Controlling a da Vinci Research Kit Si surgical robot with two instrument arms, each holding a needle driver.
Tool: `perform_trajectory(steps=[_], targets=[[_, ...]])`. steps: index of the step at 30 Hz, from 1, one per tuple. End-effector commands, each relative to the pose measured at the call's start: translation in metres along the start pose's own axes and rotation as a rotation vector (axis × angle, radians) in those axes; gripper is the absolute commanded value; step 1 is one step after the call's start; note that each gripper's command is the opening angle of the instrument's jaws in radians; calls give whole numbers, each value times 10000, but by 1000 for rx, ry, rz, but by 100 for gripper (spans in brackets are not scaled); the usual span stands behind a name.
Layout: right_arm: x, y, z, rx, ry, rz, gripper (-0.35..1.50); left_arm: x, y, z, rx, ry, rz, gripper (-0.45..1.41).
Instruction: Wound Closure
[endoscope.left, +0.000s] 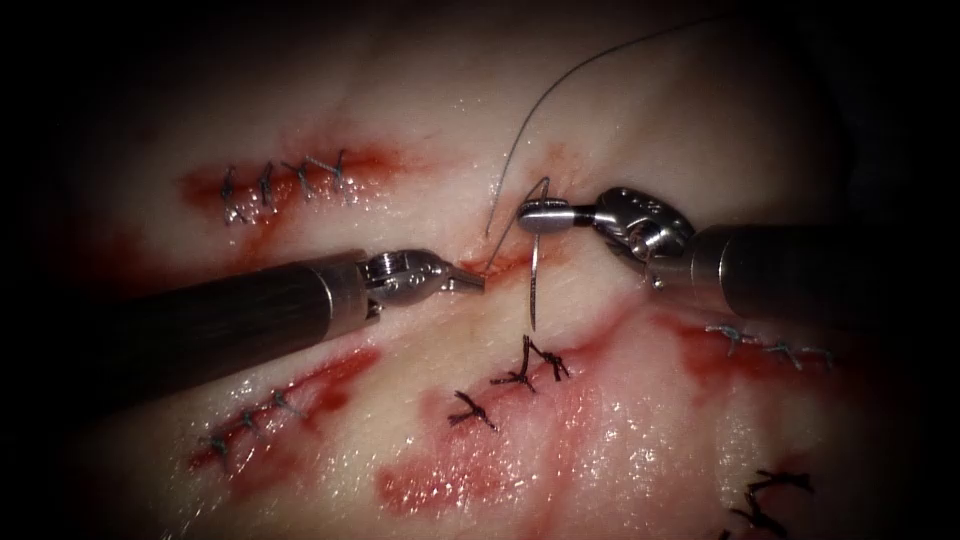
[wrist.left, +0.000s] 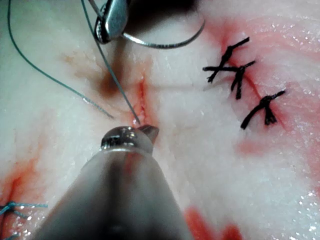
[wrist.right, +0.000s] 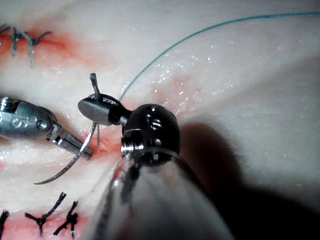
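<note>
My right tool (endoscope.left: 545, 215) (wrist.right: 97, 109) has its jaws shut on the curved needle (endoscope.left: 535, 285) near its tail end. The needle hangs free above the tissue, its tip pointing down just right of the cut (endoscope.left: 510, 262); it also appears as needle (wrist.right: 70, 165) and needle (wrist.left: 165, 45). A thread (wrist.left: 117, 90) runs from the tail into the cut, and a long strand (endoscope.left: 560, 85) arcs away to the upper right. My left tool (endoscope.left: 472, 281) (wrist.left: 149, 132) is shut, its tip touching the cut's left edge where the thread enters; whether it pinches tissue I cannot tell.
Three black knotted stitches (endoscope.left: 530, 370) (endoscope.left: 470, 410) lie below the cut. Other stitched cuts sit at upper left (endoscope.left: 285, 180), lower left (endoscope.left: 250, 415) and right (endoscope.left: 770, 345). Red fluid (endoscope.left: 450, 480) stains the lower tissue.
</note>
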Motion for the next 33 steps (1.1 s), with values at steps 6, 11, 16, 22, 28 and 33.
perform_trajectory(steps=[6,11,16,22,28,33], targets=[[-2,2,11,0,4,-30,-35,-3,-24,5,27,-38,-2,-45],[-2,2,11,-1,4,-60,-35,-14,-38,8,40,-90,-3,-45],[-3,-1,14,-3,6,-89,-35,-31,-49,17,34,-163,10,-45],[-4,-4,22,0,7,-167,-35,-46,-51,34,1,-236,27,-45],[-2,1,34,15,25,-291,-35,-51,-52,39,-37,-332,43,-45],[-1,9,51,-4,62,-501,-35,-55,-48,33,-81,-422,60,-45]])
